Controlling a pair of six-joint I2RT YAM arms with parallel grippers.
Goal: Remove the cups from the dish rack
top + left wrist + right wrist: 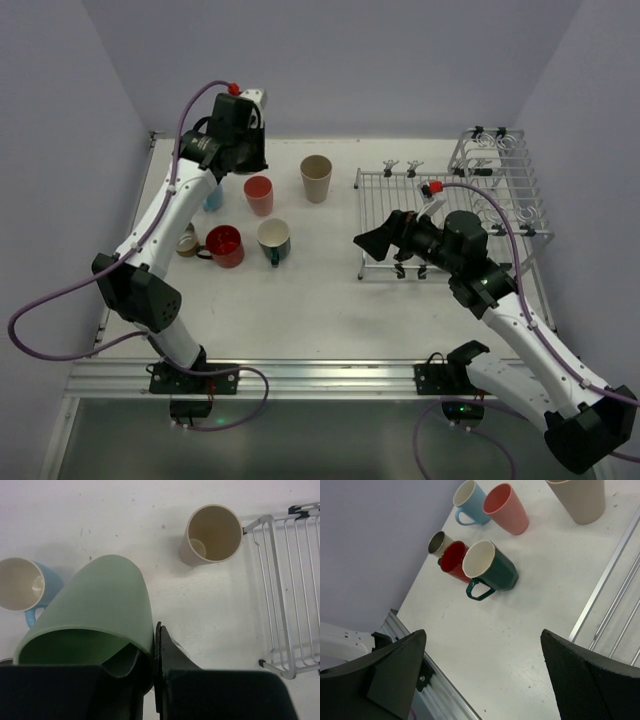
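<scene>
Rim pinch on the sage green matte tumbler (pixel 95 605): my left gripper (pixel 150 655) is clamped on its wall, one finger inside the mouth and one outside. The cup hangs tilted over the white table (pixel 100 515), between the light blue handled mug (pixel 27 587) and the tall beige tumbler (pixel 212 535), well off the silver wire dish rack (pixel 292 580). To me it looks thin-walled, stiff and light. The sides are smooth and tapered with no handle, so the lip is the sensible hold, though a one-sided pinch may let it swing. My right gripper (pixel 484 645) is spread wide with nothing in it, at the rack's left edge. Beyond it sit a faceted dark teal mug (pixel 490 567), a glossy red mug (pixel 454 560) and a pink tapered tumbler (pixel 507 507), all upright.
</scene>
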